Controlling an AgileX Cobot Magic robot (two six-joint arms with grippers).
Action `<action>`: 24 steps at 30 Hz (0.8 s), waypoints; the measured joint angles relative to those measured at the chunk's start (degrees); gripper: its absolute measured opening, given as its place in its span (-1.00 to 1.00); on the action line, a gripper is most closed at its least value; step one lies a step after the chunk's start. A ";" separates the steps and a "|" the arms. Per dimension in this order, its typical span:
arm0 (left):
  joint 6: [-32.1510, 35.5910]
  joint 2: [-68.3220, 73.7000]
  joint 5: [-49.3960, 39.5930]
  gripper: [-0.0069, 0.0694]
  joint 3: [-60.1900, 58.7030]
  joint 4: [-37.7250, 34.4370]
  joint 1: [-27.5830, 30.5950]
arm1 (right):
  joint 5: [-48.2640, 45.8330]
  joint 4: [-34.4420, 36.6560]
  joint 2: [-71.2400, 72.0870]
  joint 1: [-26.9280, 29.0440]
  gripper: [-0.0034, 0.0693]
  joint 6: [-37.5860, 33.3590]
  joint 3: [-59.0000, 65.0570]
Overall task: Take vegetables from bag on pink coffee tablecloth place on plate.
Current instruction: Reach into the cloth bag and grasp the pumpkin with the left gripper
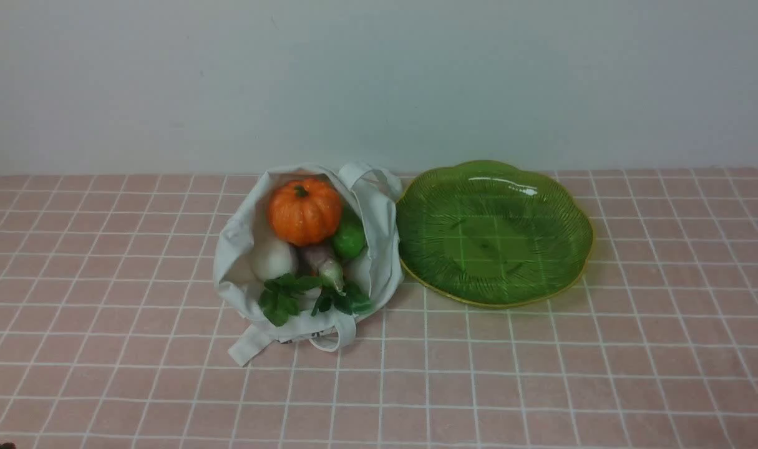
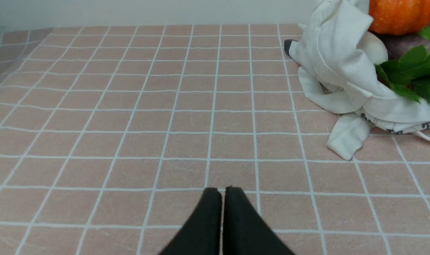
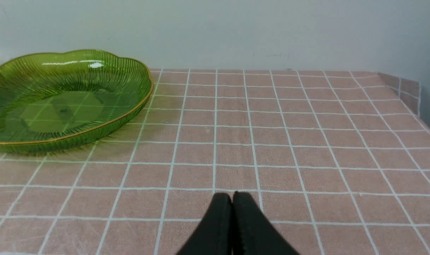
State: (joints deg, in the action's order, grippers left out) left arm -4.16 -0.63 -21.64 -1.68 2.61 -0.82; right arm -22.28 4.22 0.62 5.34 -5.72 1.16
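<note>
The off-white bag lies open on the pink coffee tablecloth, left of the green plate, which holds nothing. Vegetables fill the bag: an orange pumpkin on top, a white radish, a green gourd, a purplish piece and leafy greens. Neither arm shows in the front view. My left gripper is shut and empty over bare cloth, the bag well off to one side. Over bare cloth too, my right gripper is shut and empty, apart from the plate.
A pale wall rises behind the table. The cloth's far right corner folds up at the table edge. One bag strap trails onto the cloth toward me.
</note>
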 joint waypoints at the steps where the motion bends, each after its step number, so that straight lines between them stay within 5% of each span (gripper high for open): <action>1: 0.00 0.00 0.00 -0.83 0.00 0.00 0.00 | 0.00 0.00 0.00 0.00 -0.95 0.00 0.00; 24: 0.00 0.00 0.00 -0.83 0.00 0.54 0.00 | 0.00 0.00 0.00 0.00 -0.95 0.00 0.00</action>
State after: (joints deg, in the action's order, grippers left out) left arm -4.16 -0.63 -21.64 -1.68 3.15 -0.82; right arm -22.28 4.22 0.62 5.34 -5.72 1.16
